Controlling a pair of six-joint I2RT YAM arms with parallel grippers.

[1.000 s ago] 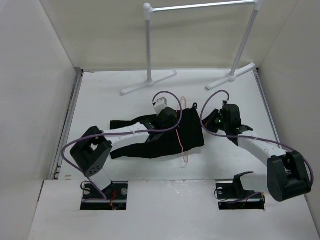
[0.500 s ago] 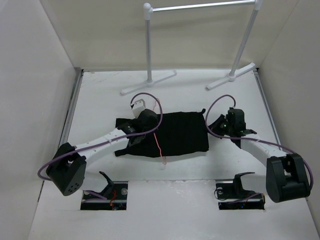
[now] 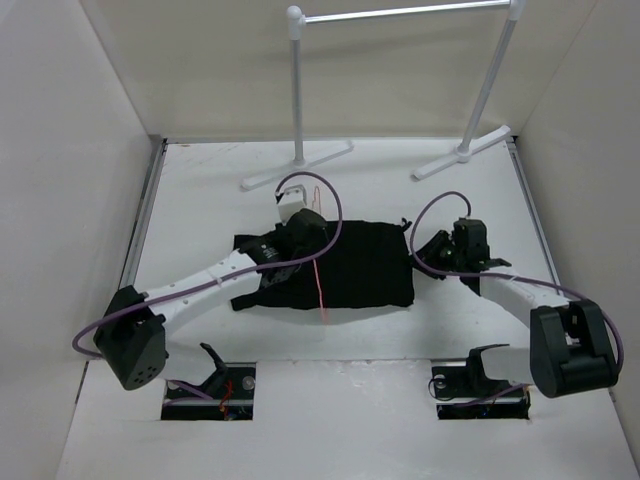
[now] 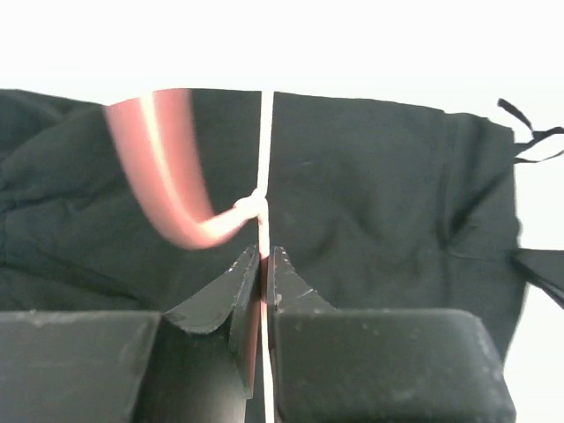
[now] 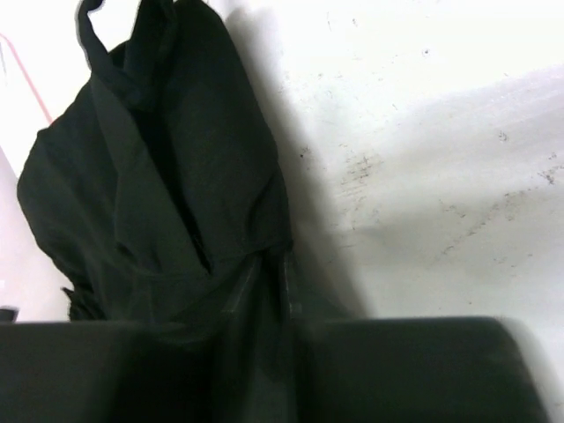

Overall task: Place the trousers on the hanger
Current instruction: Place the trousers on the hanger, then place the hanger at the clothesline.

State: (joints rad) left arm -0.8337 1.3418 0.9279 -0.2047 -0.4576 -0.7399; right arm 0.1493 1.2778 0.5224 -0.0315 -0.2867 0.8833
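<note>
The black trousers (image 3: pixel 365 268) lie flat in the middle of the table. The thin pink-orange hanger (image 3: pixel 320 285) lies across their left part, its hook sticking up at the middle by my left gripper. My left gripper (image 3: pixel 303 243) is above the trousers' left part and is shut on the hanger; the left wrist view shows the wire (image 4: pixel 264 159) pinched between the jaws (image 4: pixel 264 254) over the trousers (image 4: pixel 379 194). My right gripper (image 3: pixel 433 250) is at the trousers' right edge, opening at a fold of the fabric (image 5: pixel 167 194), as the right wrist view (image 5: pixel 269 264) shows.
A grey rail rack (image 3: pixel 400 12) with white posts (image 3: pixel 297 90) and white feet (image 3: pixel 295 165) stands at the back of the table. White walls close in the left and right sides. Two cut-outs hold the arm bases at the near edge.
My left gripper carried the hanger leftwards over the trousers, then a little back and right. The trousers' legs, spread to the left a second ago, still lie that way. The right gripper stays on the right edge.
</note>
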